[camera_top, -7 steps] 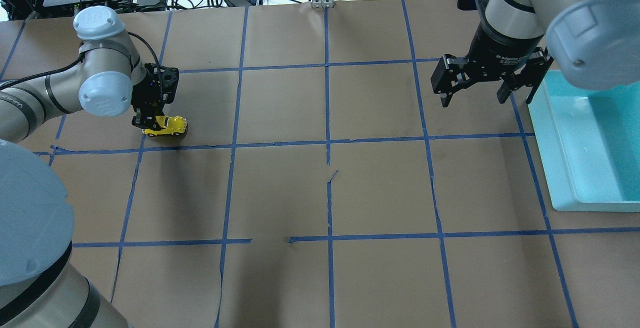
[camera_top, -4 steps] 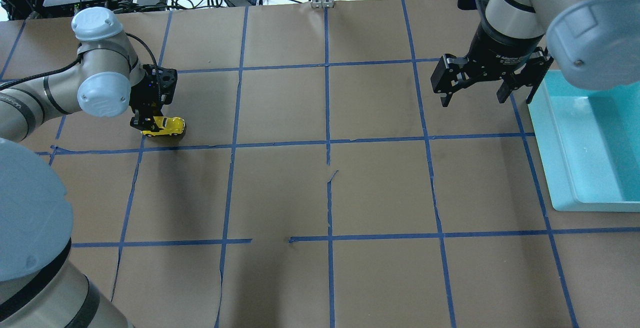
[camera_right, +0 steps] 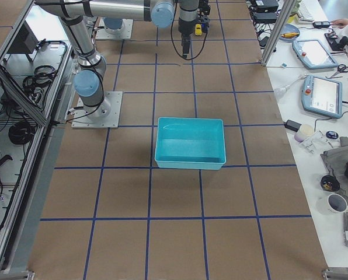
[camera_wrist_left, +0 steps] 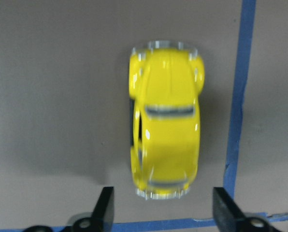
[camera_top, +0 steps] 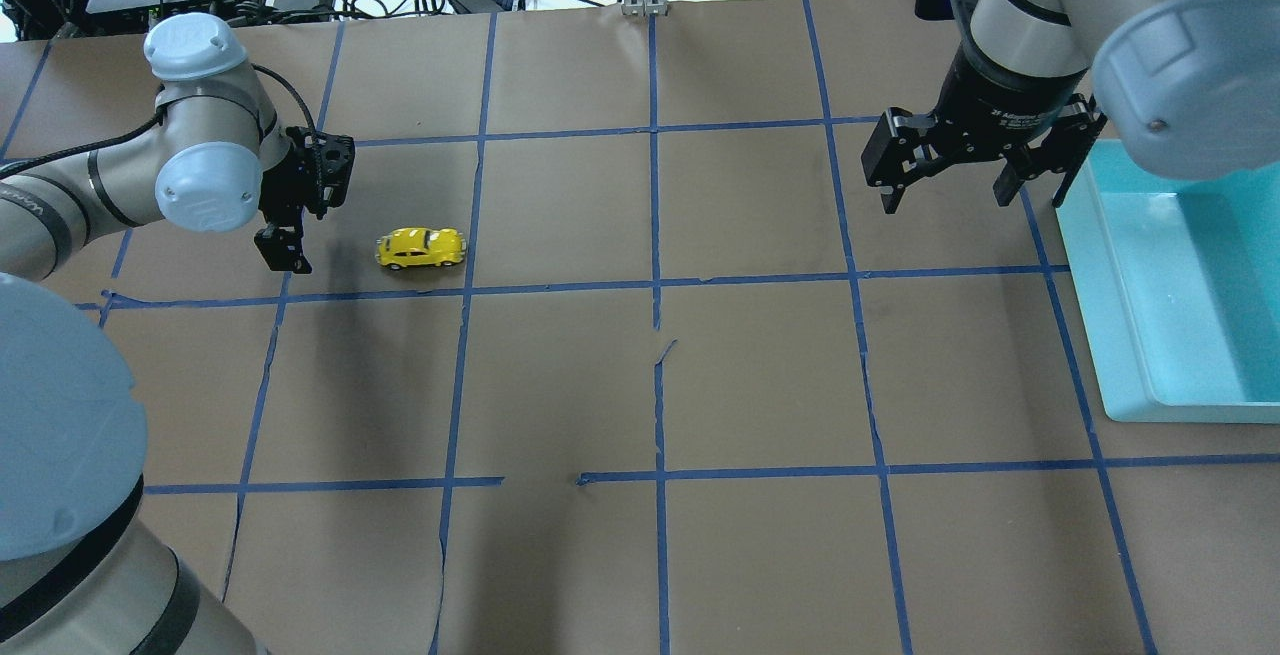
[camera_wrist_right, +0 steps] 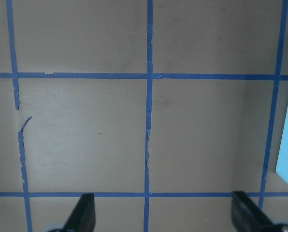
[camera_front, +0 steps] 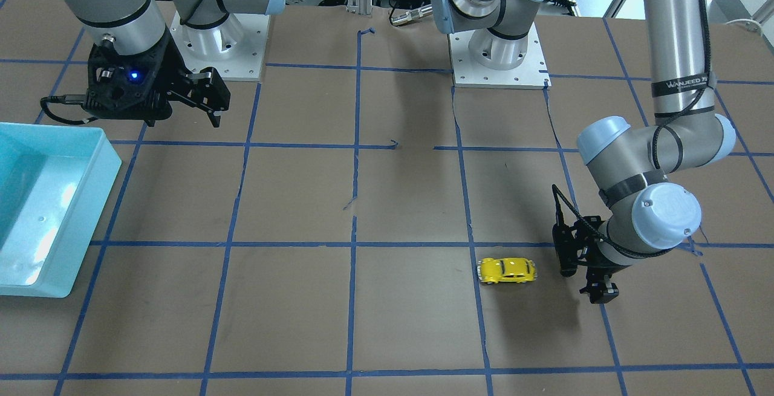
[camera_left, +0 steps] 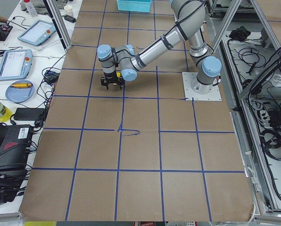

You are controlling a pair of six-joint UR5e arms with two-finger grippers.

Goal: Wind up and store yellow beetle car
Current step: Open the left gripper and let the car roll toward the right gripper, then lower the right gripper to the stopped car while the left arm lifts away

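Yellow beetle car [camera_top: 421,247] stands on its wheels on the brown tabletop [camera_top: 760,375], on the far left side. It is beside a blue tape line [camera_top: 474,195] and just right of the left gripper [camera_top: 283,247], whose jaws are spread and empty, with the car clear of them in the wrist view. Well apart on the right, the right gripper [camera_top: 947,197] hovers above the tabletop with its jaws spread wide, grasping nothing, just beside the left wall of the teal bin [camera_top: 1092,315].

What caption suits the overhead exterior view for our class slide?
Yellow beetle car sits free on the table beside the open left gripper; open right gripper hovers near the teal bin.
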